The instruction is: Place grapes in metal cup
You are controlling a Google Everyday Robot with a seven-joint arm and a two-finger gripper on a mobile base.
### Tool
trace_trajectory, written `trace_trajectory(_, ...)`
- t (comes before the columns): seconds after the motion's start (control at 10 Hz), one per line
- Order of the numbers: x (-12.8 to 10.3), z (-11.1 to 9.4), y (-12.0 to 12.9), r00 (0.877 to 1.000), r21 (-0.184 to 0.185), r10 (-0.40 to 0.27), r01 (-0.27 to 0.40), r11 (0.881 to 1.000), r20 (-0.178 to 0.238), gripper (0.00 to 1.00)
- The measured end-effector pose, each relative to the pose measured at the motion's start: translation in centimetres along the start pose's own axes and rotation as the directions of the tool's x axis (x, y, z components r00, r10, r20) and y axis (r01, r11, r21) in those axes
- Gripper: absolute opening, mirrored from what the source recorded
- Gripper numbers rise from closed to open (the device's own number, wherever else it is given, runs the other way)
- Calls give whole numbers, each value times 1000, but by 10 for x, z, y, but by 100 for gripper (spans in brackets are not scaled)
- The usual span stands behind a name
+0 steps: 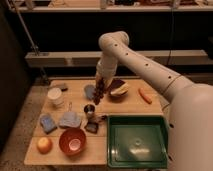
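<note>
Carrying the grapes (99, 94) over to the metal cup (89, 109): transport step, release not yet made.

I have the gripper (101, 83) clamped on the top of the bunch. The bunch hangs clear of the table (131, 106), over its middle, just beside the blue-grey tumbler (88, 90) and a little toward the far edge from the metal cup. The cup stands upright near the table's centre, close to the far-left corner of the green tray (137, 141). As I judge it, I next need a short shift toward the near edge to centre the bunch over the rim, then a lowering and a release. The cup mouth looks narrow for a dangling bunch, so alignment matters.
</note>
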Motion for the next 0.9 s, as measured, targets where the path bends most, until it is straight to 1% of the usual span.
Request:
trace_trajectory(0.2,-1,2,-3,1000,11,-9,9,1000,6,0)
trace_trajectory(0.4,-4,7,-9,1000,14,-17,17,1000,12,0)
trace_trajectory(0.7,-9,16,-18,999,6,-32,32,999,20,0)
trace_trajectory(0.9,-12,26,-23,998,5,-38,38,999,40,0)
